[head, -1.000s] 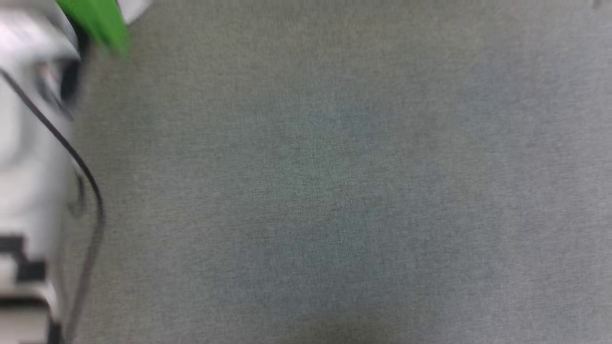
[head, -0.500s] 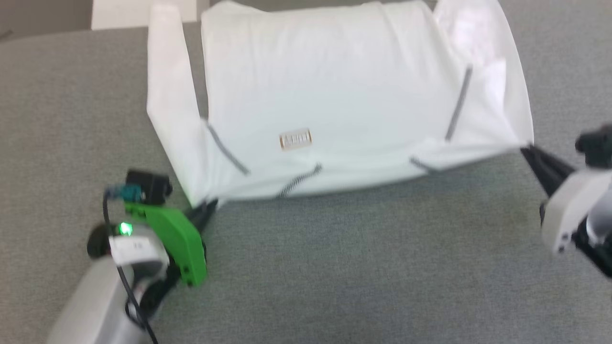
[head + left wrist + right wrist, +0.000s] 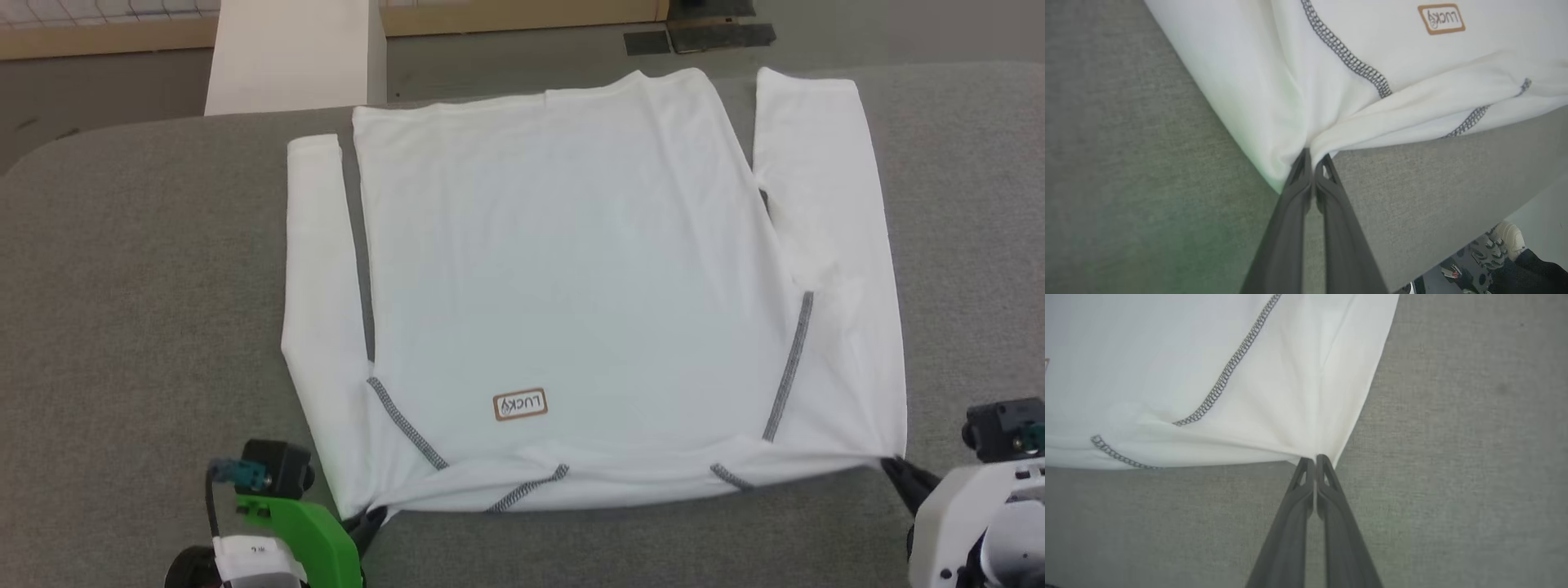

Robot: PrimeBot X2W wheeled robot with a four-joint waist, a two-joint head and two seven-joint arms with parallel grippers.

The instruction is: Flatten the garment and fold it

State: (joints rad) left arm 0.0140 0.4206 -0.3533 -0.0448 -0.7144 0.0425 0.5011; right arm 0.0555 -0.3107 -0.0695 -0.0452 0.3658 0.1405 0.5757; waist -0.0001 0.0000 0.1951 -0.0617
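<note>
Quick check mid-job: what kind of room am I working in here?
Probably an indoor lab or test room, not a home. The white shirt lies on a large grey fabric-covered table, a grey floor with wooden skirting runs beyond it, and a person's sneaker shows past the table edge.

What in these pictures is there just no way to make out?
Head view: white box, cut off by the top edge.
Left wrist view: person beyond the shoe, cut off by the corner.
Wrist views: cloth depth inside left end effector and right end effector; the bunched garment hides it.
</note>
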